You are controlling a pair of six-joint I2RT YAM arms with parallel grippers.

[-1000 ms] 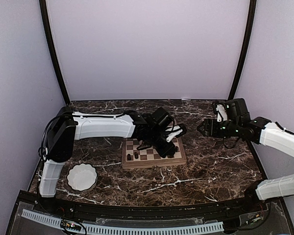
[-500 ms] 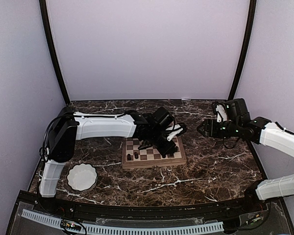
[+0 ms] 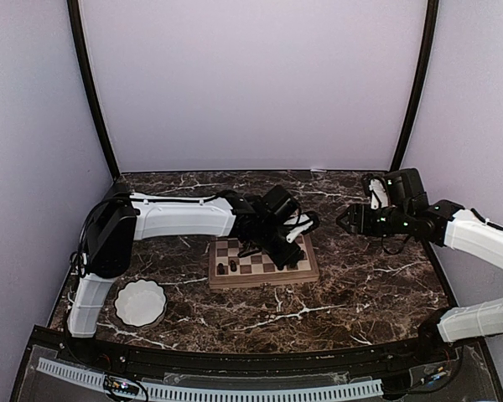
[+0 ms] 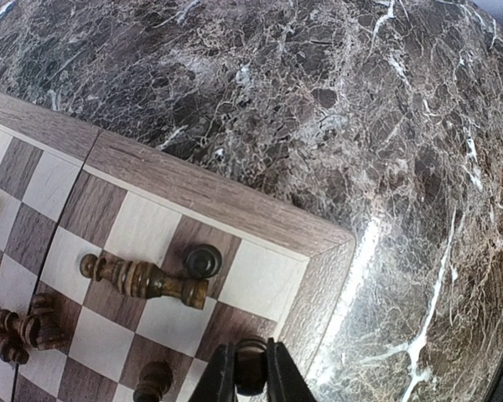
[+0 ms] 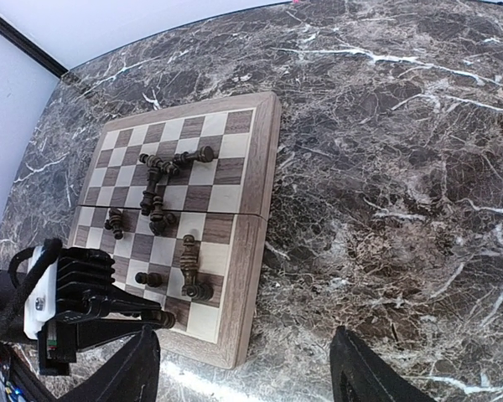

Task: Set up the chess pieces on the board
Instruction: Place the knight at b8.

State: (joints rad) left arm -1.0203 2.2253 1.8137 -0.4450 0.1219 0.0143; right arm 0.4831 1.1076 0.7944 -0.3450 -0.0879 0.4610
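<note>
1. white scalloped bowl point(image 3: 140, 303) sits near left on the table point(image 5: 402, 167), well apart from the board point(image 5: 264, 159).
2. board is wood with tan/dark checks and a light rim. table is dark veined marble. chess pieces point(image 5: 161, 188) are dark turned wood, several toppled.
3. left gripper point(image 4: 250, 373) is clamped on one chess piece point(image 4: 250, 353) at the board's near right corner, with the piece's base cut off. right gripper point(image 5: 245, 352) is spread wide above the table, right of the board.

Just beyond the matt black fingers point(image 4: 278, 378), the board point(image 4: 210, 201) is matt, grainy wood. The chess pieces point(image 4: 147, 280), the one between the fingers included, look like dark turned wood, faintly shiny. Past the rim, the table point(image 4: 335, 109) is glossy veined marble.
</note>
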